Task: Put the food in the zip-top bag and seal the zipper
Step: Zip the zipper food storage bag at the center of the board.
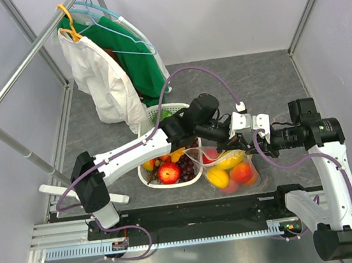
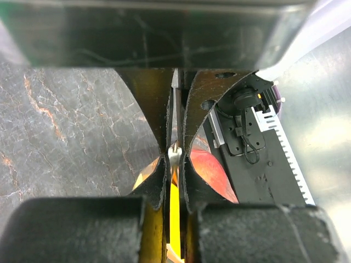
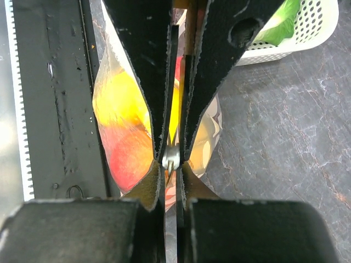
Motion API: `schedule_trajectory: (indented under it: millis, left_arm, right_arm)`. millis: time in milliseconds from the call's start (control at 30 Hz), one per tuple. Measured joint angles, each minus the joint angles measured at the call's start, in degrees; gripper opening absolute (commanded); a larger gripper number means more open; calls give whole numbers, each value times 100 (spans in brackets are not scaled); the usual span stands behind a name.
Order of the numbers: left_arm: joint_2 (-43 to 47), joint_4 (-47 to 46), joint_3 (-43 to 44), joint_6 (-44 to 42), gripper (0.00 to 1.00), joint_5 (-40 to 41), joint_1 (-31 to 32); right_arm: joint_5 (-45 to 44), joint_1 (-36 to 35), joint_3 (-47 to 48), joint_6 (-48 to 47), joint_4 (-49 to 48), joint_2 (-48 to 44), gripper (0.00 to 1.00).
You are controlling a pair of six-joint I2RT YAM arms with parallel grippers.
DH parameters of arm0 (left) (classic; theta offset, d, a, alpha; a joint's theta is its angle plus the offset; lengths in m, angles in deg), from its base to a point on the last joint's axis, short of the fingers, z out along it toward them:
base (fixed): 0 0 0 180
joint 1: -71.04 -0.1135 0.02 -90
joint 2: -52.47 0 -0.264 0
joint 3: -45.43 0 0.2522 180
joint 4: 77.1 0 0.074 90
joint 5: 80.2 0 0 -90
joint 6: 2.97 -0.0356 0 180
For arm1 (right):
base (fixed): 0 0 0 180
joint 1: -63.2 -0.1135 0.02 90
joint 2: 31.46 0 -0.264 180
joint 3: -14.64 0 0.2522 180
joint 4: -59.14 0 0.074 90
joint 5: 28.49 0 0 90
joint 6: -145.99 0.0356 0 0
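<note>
The clear zip-top bag (image 1: 229,171) stands on the grey table right of the basket. It holds a yellow lemon (image 1: 229,159), an orange fruit (image 1: 217,177) and a peach (image 1: 241,172). My left gripper (image 1: 228,142) reaches across and is shut on the bag's top edge, the zipper strip. My right gripper (image 1: 253,142) is shut on the same strip further right. In the left wrist view the gripper (image 2: 174,156) pinches the thin strip above the peach (image 2: 213,167). In the right wrist view the gripper (image 3: 173,156) pinches it above the filled bag (image 3: 123,129).
The white slotted basket (image 1: 147,178) beside the bag holds a red apple (image 1: 168,171), dark grapes (image 1: 185,167) and green pieces; it also shows in the right wrist view (image 3: 312,27). A clothes rack with hung garments (image 1: 108,72) stands back left. The black base rail (image 1: 193,216) runs along the front.
</note>
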Motion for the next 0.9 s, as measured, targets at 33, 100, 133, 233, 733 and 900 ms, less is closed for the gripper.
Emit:
schedule_trajectory:
  millis: [33, 100, 133, 233, 733, 900]
  left_arm:
    - [2, 0, -7, -4, 2, 0, -7]
    - [15, -13, -42, -28, 2, -37, -26]
    - [33, -33, -74, -52, 2, -57, -39]
    - [107, -96, -184, -120, 2, -83, -72]
    - [350, 435, -660, -273, 2, -125, -542]
    - [350, 459, -647, -271, 2, -146, -540]
  right_arm:
    - [-4, 0, 0, 2, -4, 0, 0]
    - [-17, -4, 0, 4, -7, 2, 0]
    - [-20, -20, 0, 7, -11, 7, 0]
    - [20, -48, 0, 39, -24, 31, 0]
    - [-118, -31, 9, 234, 4, 42, 32]
    - [-90, -31, 20, 387, -15, 39, 46]
